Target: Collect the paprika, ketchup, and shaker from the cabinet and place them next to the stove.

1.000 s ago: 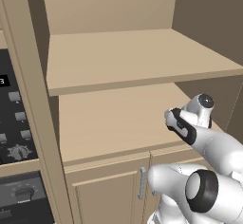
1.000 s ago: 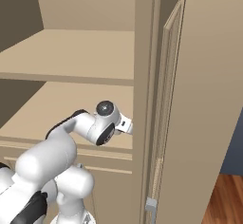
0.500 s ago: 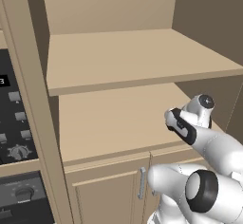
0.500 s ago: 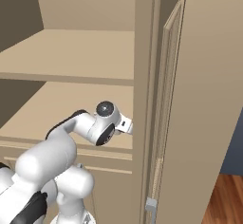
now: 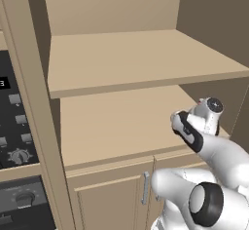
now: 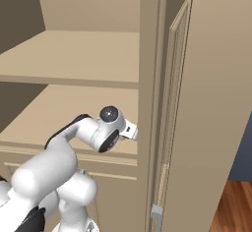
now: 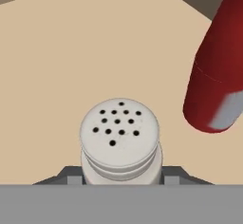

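The shaker [image 7: 119, 137], a pale cylinder with a perforated round top, stands on the cabinet's [image 5: 121, 63] beige lower shelf [image 7: 71, 52]. My gripper [image 7: 121, 178] is shut on it, a dark fingertip [image 7: 64, 175] pressing each side of its body. Just to its right in the hand view stands the ketchup [image 7: 216, 80], a bright red bottle with a pale label patch, apart from the shaker. In the left base view my hand [image 5: 187, 129] reaches over the right end of the lower shelf. The paprika is out of view.
A dark oven panel [image 5: 14, 146] with knobs sits left of the cabinet. Below the lower shelf are small doors with a metal bar handle [image 5: 145, 187]. The cabinet's right post [image 6: 150, 103] and side wall stand close beside my hand [image 6: 129, 130].
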{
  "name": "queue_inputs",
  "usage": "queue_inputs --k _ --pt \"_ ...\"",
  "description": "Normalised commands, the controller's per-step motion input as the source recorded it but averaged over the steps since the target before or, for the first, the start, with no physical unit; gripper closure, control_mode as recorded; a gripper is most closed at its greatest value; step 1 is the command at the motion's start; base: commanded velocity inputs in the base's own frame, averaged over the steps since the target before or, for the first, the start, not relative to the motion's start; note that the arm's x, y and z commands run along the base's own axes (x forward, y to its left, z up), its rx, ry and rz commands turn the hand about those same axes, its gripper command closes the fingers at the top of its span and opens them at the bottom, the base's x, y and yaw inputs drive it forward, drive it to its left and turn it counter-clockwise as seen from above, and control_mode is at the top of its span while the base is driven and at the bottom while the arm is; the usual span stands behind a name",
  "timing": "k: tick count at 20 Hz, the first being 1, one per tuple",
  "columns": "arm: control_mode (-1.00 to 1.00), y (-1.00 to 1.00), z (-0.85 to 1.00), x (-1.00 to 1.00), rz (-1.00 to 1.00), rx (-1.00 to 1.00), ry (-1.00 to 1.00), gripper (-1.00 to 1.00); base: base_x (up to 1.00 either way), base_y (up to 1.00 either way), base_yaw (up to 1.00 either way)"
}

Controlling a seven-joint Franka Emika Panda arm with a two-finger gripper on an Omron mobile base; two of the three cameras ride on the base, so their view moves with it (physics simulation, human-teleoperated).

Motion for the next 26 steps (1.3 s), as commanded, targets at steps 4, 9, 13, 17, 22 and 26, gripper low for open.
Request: queue_inputs --k 4,9,13,17,22,26 --pt "-1.0 0.0 -0.01 -0.7 0.0 0.0 -0.18 1.0 0.0 0.0 0.0" --pt "-1.0 0.01 0.16 -0.83 0.0 0.0 -0.15 1.0 0.0 0.0 0.0" --pt "-1.0 0.22 0.47 -0.83 0.0 -0.02 -0.06 1.0 0.0 0.0 0.0" --pt "-1.0 0.42 0.6 -0.68 0.0 -0.05 0.0 1.0 0.0 0.0 0.0" --pt "-1.0 0.42 0.55 -0.68 0.0 -0.05 0.05 1.0 0.0 0.0 0.0" --pt "-1.0 0.5 0.29 -0.64 0.0 -0.06 0.03 1.0 0.0 0.0 0.0"
